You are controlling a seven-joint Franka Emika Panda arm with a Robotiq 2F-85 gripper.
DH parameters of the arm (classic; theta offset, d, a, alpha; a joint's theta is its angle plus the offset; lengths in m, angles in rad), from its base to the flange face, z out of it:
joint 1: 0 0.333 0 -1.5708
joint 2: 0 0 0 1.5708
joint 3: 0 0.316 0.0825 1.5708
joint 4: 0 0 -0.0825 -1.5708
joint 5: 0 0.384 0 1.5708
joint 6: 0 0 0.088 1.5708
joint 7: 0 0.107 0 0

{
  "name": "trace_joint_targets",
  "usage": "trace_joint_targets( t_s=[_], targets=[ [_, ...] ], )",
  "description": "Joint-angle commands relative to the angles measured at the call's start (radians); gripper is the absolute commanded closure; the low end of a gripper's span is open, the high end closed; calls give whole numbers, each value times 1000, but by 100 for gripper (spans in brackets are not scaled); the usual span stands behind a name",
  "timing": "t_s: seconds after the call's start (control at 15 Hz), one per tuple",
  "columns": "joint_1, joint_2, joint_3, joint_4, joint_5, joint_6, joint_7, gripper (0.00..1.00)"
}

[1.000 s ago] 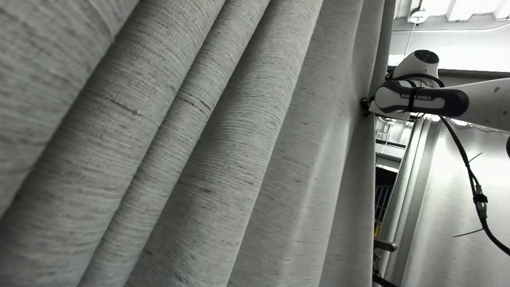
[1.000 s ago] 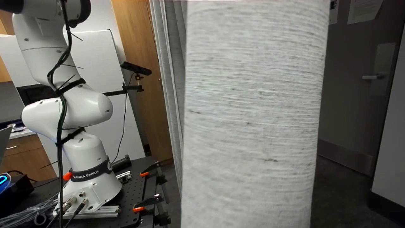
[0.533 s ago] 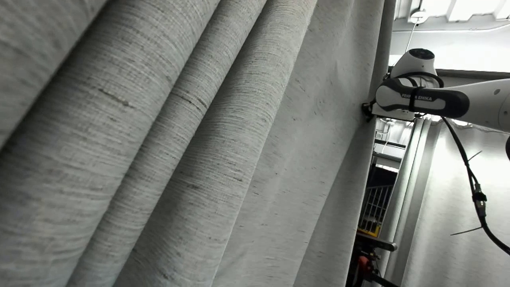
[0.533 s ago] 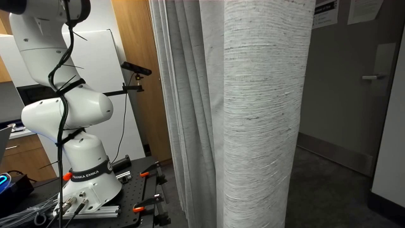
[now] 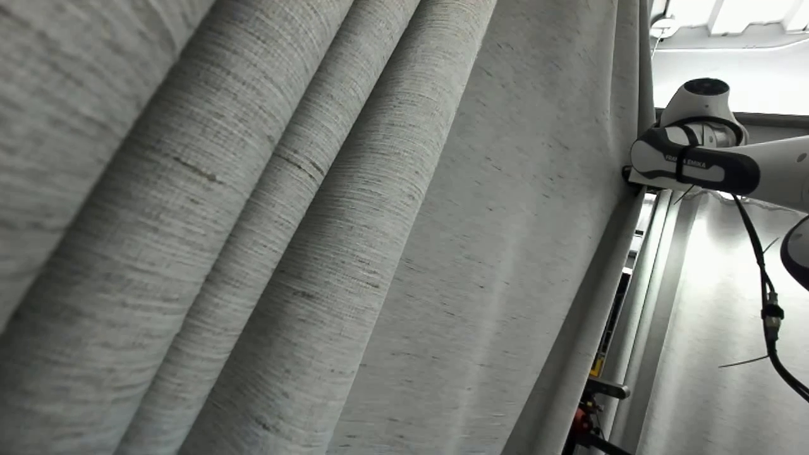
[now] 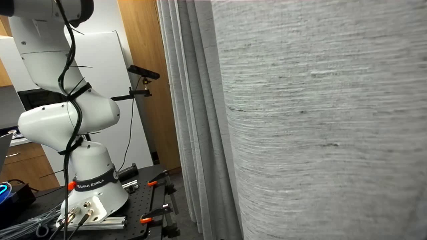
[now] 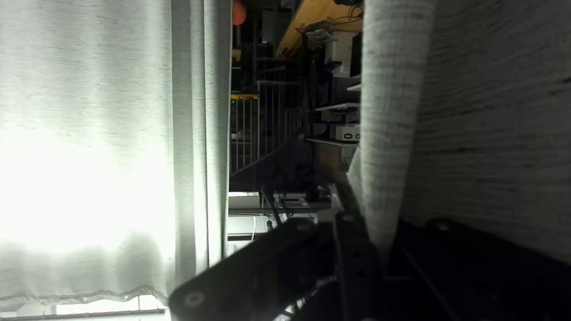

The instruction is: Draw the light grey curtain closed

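Observation:
The light grey curtain [image 5: 461,240] hangs in deep vertical pleats and fills most of an exterior view. It also covers the right half of an exterior view [image 6: 320,120], close to the camera. My gripper [image 5: 632,177] is at the curtain's leading edge, partly hidden by the fabric. In the wrist view the gripper [image 7: 374,236] is dark, with the curtain's folded edge [image 7: 392,111] pinched between its fingers. A second light grey panel [image 5: 727,303] hangs opposite, with a narrow gap between the two. It shows bright in the wrist view [image 7: 89,111].
The robot base [image 6: 96,196] stands on a black table [image 6: 140,203] with orange-tipped clamps [image 6: 150,218]. A camera on a bracket [image 6: 143,71] stands beside a wooden panel [image 6: 150,100]. Through the gap the wrist view shows shelves [image 7: 334,107] and a metal railing [image 7: 258,125].
The arm and held curtain edge moved right in an exterior view, narrowing the gap to the opposite panel. In an exterior view the fabric swung across and now hides the door.

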Motion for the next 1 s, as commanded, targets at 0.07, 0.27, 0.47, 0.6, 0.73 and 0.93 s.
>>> trace_joint_targets(
  t_s=[0.07,0.27,0.47,0.6,0.73,0.93],
  targets=[
    [112,104,-105,134,0,-135,85,100],
    [154,139,-58,148,40,-76,64,100],
    [190,172,7,145,124,-28,30,100],
    [207,185,41,137,160,-11,6,100],
    [212,199,68,131,193,2,-15,100],
    [217,221,95,119,220,24,-35,100]
  ],
)
